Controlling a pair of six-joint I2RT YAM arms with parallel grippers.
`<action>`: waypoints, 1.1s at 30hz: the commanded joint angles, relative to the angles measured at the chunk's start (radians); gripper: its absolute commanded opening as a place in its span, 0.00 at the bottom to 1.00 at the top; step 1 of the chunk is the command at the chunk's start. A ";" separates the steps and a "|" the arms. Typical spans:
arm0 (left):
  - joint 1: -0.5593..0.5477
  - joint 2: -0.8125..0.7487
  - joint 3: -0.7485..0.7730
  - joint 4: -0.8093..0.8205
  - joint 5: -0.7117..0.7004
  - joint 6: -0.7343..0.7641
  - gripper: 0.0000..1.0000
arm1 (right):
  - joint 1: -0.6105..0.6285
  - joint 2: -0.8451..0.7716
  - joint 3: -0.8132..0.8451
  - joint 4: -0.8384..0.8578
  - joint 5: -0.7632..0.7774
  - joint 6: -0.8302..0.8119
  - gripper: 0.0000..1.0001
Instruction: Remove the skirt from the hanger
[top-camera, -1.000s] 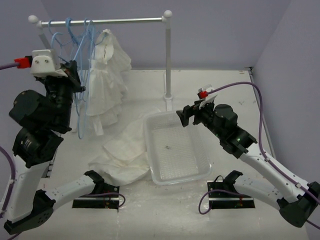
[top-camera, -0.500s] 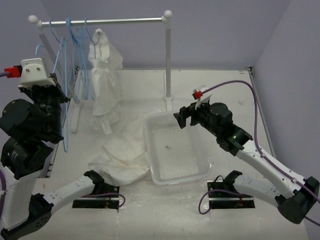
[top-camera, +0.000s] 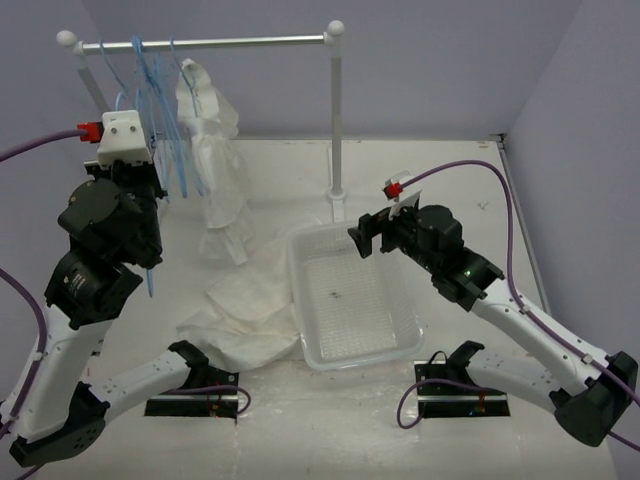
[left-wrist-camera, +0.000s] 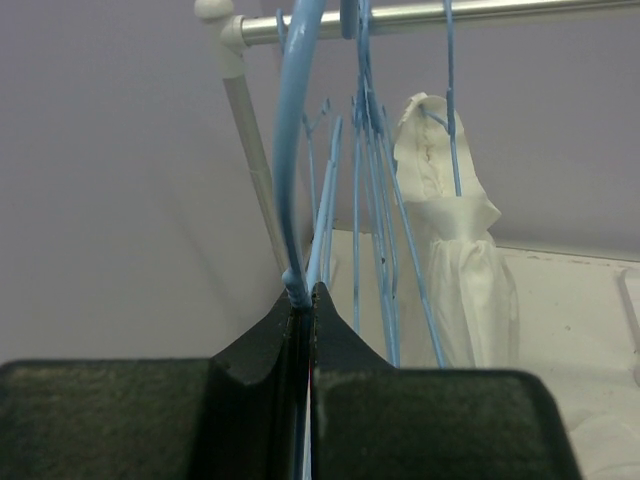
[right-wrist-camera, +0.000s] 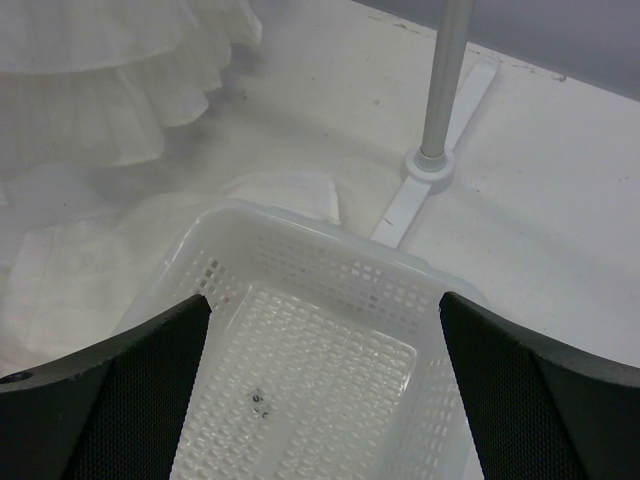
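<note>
On the tabletop (top-camera: 450, 180), at 9 o'clock from the clear basket (top-camera: 297, 270), the skirt (top-camera: 250, 305) lies wrinkled, off the rack, with one edge against the basket's wall. At 12 o'clock from it, a ruffled white dress (top-camera: 215, 150) hangs from the rail (top-camera: 250, 41), and a bunch of blue hangers (top-camera: 150, 70) is just beside the dress at 9 o'clock. The left arm (top-camera: 105, 220) is raised high at 10 o'clock. The left jaws are pressed together on the wire of one blue hanger (left-wrist-camera: 288, 150), which is off the rail. The right arm (top-camera: 500, 300) reaches in from 4 o'clock. The right jaws stand wide apart above the basket and hold nothing.
</note>
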 joint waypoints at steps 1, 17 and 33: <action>0.003 -0.013 -0.041 0.108 -0.028 0.035 0.00 | -0.003 -0.024 0.005 0.012 0.031 0.005 0.99; 0.461 0.201 -0.055 0.189 0.355 -0.120 0.00 | -0.003 -0.032 -0.006 0.010 0.066 -0.006 0.99; 0.690 0.362 0.106 0.301 0.652 -0.135 0.00 | -0.013 0.059 0.033 0.012 0.121 -0.034 0.99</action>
